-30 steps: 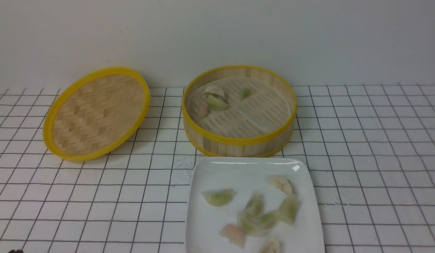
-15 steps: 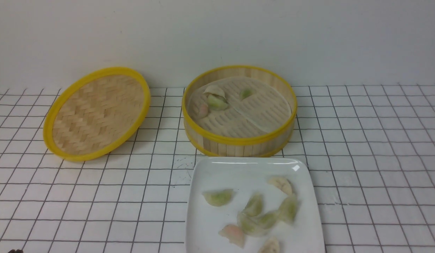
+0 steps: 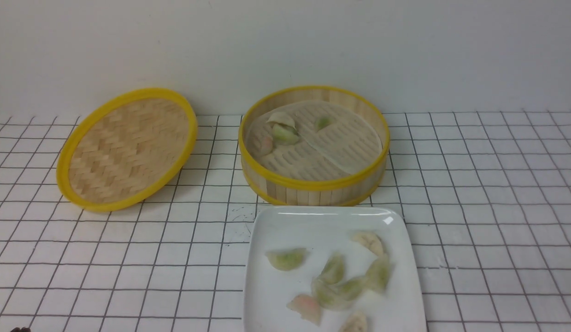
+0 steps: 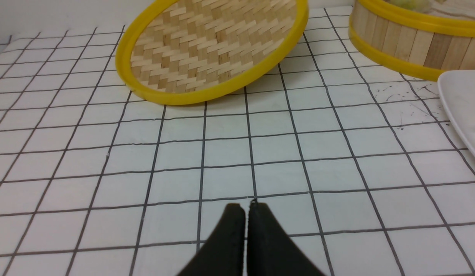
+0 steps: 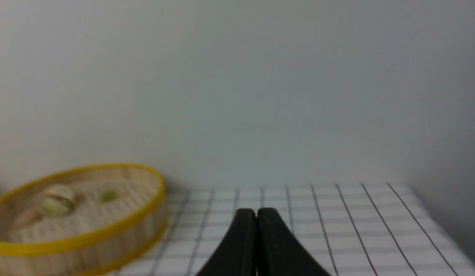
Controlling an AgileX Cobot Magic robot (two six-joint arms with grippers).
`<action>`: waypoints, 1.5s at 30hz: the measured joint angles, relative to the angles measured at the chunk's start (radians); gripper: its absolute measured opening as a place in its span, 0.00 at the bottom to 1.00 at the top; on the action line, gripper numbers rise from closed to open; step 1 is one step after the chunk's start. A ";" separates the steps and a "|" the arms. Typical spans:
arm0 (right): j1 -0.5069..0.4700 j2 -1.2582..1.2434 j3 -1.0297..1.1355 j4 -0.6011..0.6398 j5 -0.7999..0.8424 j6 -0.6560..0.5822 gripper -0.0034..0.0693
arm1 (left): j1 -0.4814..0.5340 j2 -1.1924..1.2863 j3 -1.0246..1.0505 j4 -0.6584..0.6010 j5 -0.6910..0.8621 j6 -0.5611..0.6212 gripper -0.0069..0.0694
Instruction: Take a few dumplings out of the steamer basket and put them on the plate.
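Note:
The steamer basket [image 3: 313, 186] stands at the back middle with several dumplings [image 3: 284, 133] on its liner; it also shows in the left wrist view [image 4: 406, 42] and the right wrist view [image 5: 80, 239]. The white plate [image 3: 313, 221] lies in front of it with several dumplings [image 3: 333, 269]; its edge shows in the left wrist view [image 4: 459, 103]. My left gripper [image 4: 245, 207] is shut and empty above the gridded cloth, near the front left. My right gripper [image 5: 256, 211] is shut and empty, off to the right of the basket. Neither gripper shows in the front view.
The woven yellow-rimmed lid [image 3: 126, 147] lies tilted at the back left, also in the left wrist view [image 4: 210, 46]. A gridded white cloth [image 3: 488, 207] covers the table. A pale wall [image 3: 285, 46] stands right behind the basket and lid.

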 joint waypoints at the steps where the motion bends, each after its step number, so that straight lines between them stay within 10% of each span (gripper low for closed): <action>1: -0.025 0.000 0.076 0.000 0.005 -0.004 0.03 | 0.000 0.000 0.000 0.000 0.000 0.000 0.08; 45: 0.040 0.000 0.121 0.003 0.050 -0.003 0.03 | 0.000 0.000 0.000 0.000 0.000 0.000 0.08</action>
